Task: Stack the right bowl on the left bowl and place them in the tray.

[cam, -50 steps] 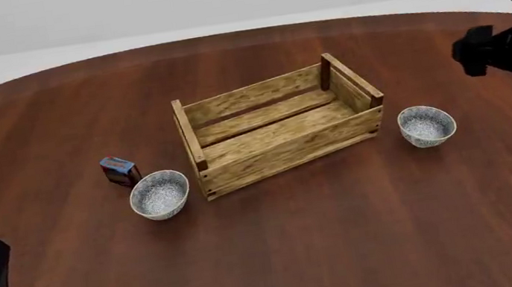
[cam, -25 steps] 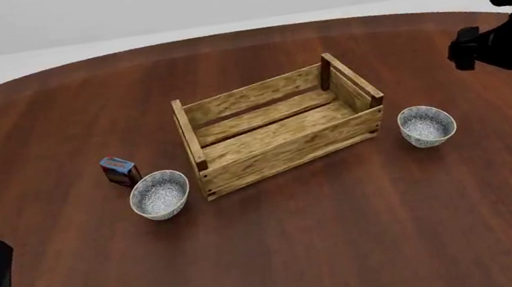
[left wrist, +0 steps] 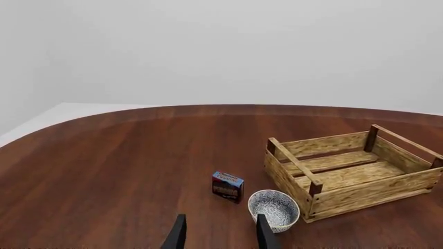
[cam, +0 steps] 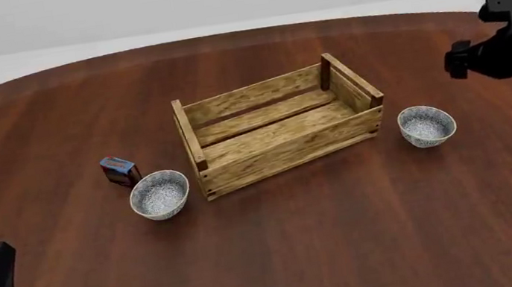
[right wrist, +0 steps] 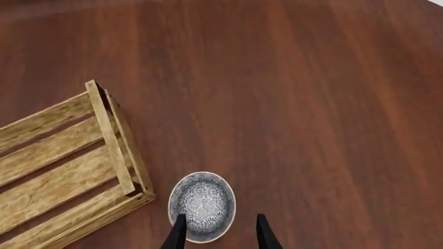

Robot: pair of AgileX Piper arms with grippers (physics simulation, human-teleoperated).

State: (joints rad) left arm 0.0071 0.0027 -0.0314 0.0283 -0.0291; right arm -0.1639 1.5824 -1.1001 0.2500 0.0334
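Right gripper [right wrist: 216, 233]: spread wide, holding nothing, high above the right bowl [right wrist: 202, 206], which sits just beyond my fingertips.
Left gripper [left wrist: 219, 236]: spread too, empty; the left bowl [left wrist: 274, 209] is ahead, slightly off to one side.
Tray [cam: 279, 125]: on the desk [cam: 349, 236] between the two bowls; right bowl just beside its end wall.
Risk: I judge a careless descent could clip the rim, tipping the bowl or pushing it against the tray.
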